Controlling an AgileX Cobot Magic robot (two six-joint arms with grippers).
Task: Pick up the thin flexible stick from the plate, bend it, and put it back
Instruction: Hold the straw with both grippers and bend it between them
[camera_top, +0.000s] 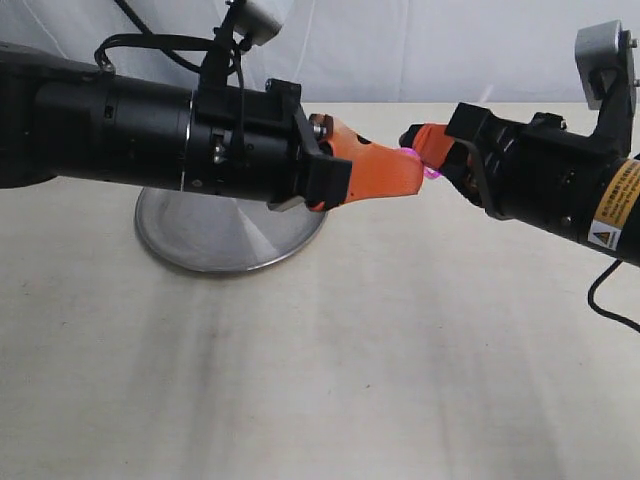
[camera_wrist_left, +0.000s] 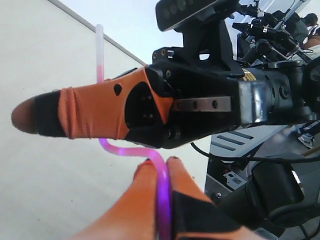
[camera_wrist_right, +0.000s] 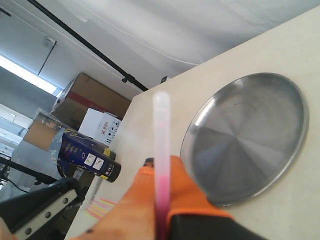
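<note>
The left gripper (camera_wrist_left: 161, 170) and right gripper (camera_wrist_right: 160, 172) both clamp the thin, kinked pink plastic stick (camera_wrist_left: 125, 150), raised near the round brushed-steel plate (camera_wrist_right: 250, 140).

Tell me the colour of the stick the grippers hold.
The stick is bright pink with a pale whitish tip; clearest in the left wrist view.

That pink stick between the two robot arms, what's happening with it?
Both arms hold the thin flexible stick up above the table, off the round steel plate. The left gripper and the right gripper are each shut on it, close together. The short stretch between them is curved into a bend, and its pale end pokes out past the right gripper. It is not yet back on the plate.
</note>
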